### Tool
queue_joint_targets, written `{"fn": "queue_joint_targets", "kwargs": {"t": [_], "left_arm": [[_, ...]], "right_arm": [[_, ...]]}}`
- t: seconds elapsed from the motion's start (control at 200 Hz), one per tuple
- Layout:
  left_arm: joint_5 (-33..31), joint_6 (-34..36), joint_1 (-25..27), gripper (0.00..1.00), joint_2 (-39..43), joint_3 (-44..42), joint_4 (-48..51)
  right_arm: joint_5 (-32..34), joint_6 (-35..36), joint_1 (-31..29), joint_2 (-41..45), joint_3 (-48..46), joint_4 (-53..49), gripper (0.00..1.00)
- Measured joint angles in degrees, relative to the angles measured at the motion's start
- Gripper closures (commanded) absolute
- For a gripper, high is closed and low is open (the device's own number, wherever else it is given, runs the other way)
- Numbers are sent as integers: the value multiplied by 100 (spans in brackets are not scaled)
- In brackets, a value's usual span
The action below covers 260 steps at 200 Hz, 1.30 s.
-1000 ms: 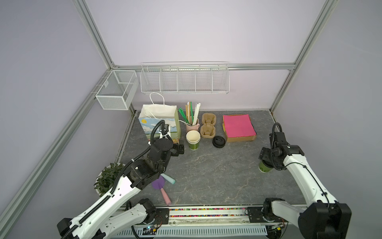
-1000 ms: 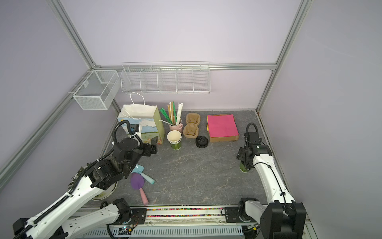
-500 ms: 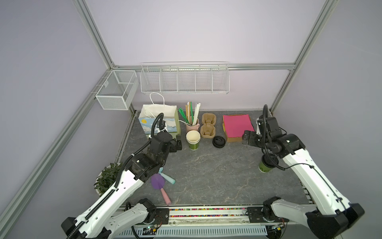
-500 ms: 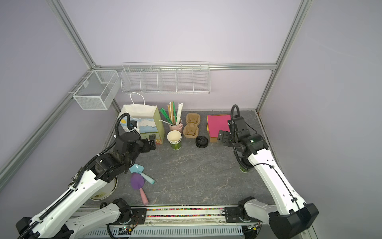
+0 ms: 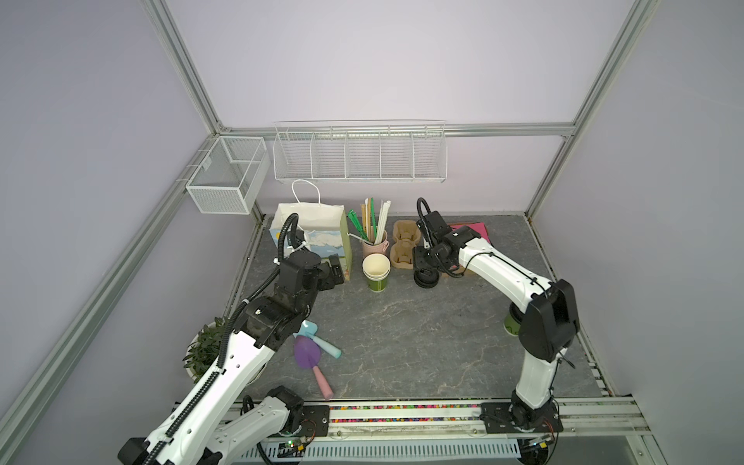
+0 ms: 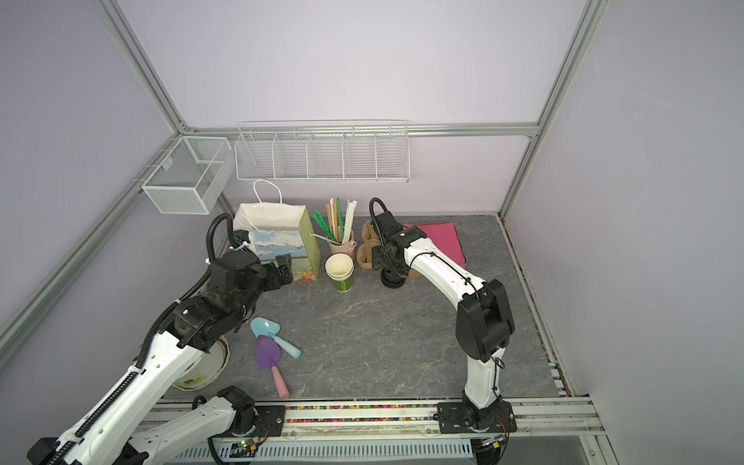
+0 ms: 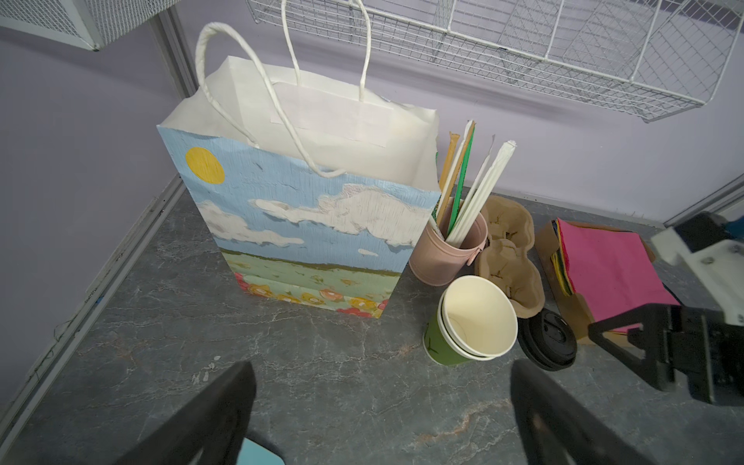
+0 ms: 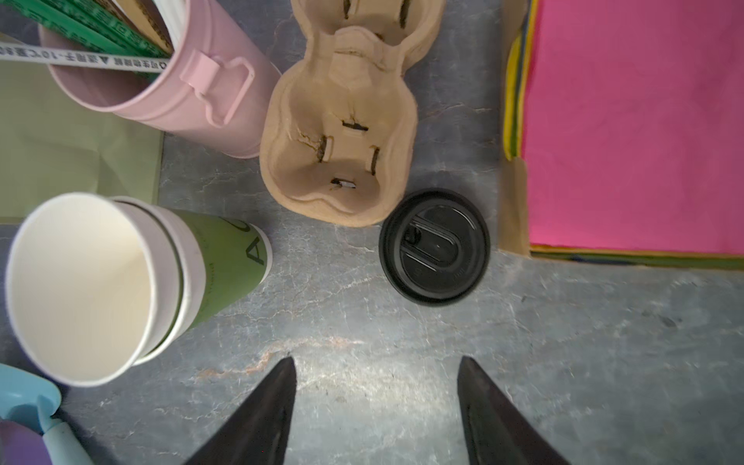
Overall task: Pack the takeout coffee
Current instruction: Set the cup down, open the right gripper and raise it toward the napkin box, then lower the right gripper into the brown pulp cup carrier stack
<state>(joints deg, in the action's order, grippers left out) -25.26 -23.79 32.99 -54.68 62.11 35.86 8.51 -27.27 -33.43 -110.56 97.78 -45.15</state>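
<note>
Mid worktop point(image 5: 422, 334): you pass freely.
Back row: bag point(image 5: 322, 237), straw pot point(image 5: 372, 249), cup stack point(image 5: 376, 267), carrier point(image 5: 402, 249), lid point(image 8: 435, 245) crowd together.
Front-left: purple scoop point(image 6: 267, 354), blue scoop point(image 6: 265, 327).

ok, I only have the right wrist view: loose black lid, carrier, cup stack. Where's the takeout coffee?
Observer: The takeout coffee stands on the table's right side, mostly hidden behind the right arm's elbow; only a green sliver shows in a top view.
Operator: Bag ready?
Observer: The paper bag stands upright at the back left, mouth open.
Operator: Left gripper?
Observer: The left gripper is open and empty, facing the bag.
</note>
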Motion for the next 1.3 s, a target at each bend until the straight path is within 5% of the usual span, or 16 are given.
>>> {"fn": "queue_joint_targets", "kwargs": {"t": [0.595,1.299], "left_arm": [[-44,44,0,5,-85,-52,0],[-66,46,0,5,-87,-59,-24]], "right_arm": [[-1156,2,750,-984,208,1209,57],[-1309,-17,833,-1390,553,1364,67]]}}
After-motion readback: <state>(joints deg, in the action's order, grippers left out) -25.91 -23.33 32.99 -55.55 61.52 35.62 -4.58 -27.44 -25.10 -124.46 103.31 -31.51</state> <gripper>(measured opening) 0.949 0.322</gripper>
